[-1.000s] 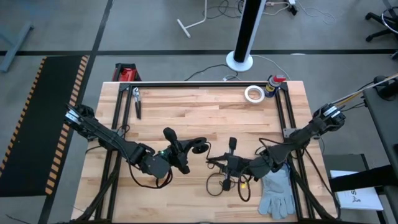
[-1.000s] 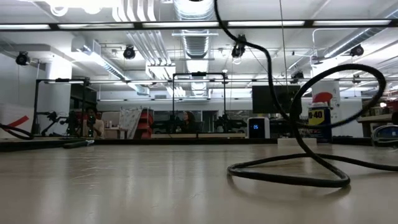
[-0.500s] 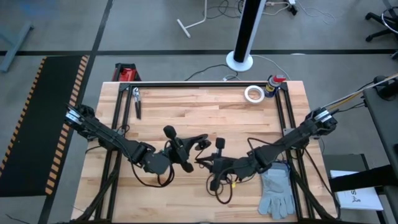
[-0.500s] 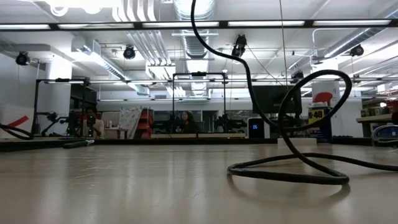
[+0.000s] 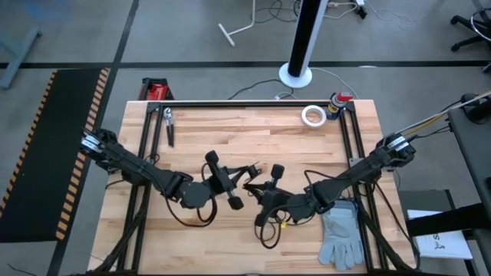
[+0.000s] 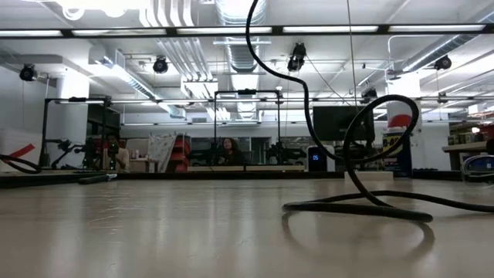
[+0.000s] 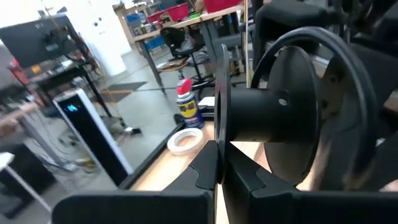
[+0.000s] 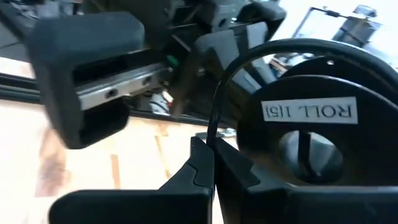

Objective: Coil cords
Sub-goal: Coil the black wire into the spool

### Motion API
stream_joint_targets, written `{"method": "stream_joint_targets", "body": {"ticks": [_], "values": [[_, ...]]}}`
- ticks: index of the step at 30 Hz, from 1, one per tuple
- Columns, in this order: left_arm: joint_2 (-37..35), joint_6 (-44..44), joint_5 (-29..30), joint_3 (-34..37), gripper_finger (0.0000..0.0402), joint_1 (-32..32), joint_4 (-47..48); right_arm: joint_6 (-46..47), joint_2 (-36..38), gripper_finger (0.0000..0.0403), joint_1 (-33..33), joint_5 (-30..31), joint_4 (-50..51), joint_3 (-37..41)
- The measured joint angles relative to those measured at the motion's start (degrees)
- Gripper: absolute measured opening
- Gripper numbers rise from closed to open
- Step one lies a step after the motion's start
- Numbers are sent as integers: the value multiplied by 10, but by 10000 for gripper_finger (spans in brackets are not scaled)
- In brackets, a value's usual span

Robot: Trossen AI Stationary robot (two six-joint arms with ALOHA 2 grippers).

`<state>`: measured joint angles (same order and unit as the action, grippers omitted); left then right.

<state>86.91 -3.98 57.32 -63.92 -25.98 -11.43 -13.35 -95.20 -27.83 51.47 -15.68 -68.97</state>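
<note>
Two grippers are meeting around the middle of the wooden table (image 5: pixel 253 134), with one thin black cord (image 5: pixel 265 227) strung between them. From above, the left gripper (image 5: pixel 247 172) is reaching in from 9 o'clock and the right gripper (image 5: pixel 255 190) from 3 o'clock, their tips almost touching at the table's middle. The right wrist view is showing its own fingers pressed together on the cord, which is running up from the pinch in a curved arc across the black spool held by the left gripper. Below the right gripper the cord's slack is hanging toward 6 o'clock in a loose loop, its long axis running roughly 12 to 6 in the overhead view. At table height the cord (image 6: pixel 363 202) is lying in a flat loop on the wood, then rising in a tall curve out of the picture's top. A grey glove (image 5: pixel 339 235) is lying at about 4 o'clock, just beside the right arm. Toward 1 o'clock a white tape roll (image 5: pixel 312 116) is resting near a spray can (image 5: pixel 338 103); in the left wrist view that can (image 7: pixel 186 103) is showing its blue and yellow body and red cap, with lettering reading "WD-40". The right wrist view is catching a mirrored label reading "ROLL 1(5)" on the black spool. Pliers (image 5: pixel 169 125) are lying at 10 o'clock.
</note>
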Motion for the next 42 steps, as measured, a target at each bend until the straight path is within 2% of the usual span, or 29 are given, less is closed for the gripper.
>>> {"method": "stream_joint_targets", "body": {"ticks": [4,10,15,26,31,35,39,42], "values": [[0,42,-4,0,0,3,-6,7,0,0,2,28,2,0],[0,96,-3,-1,0,5,-14,65,0,0,13,38,25,0],[0,123,2,-1,0,5,-11,73,0,0,14,45,30,0],[-1,120,0,-1,0,6,-27,168,0,0,14,52,103,-7],[-1,120,-14,-1,0,5,-37,174,0,0,15,56,126,-7],[-4,121,-21,0,0,3,-38,191,0,0,5,81,188,-7],[-7,125,-29,0,0,-2,-37,254,1,0,-2,108,278,-8],[-7,126,-30,1,0,-4,-26,269,2,0,-6,114,303,-8]]}}
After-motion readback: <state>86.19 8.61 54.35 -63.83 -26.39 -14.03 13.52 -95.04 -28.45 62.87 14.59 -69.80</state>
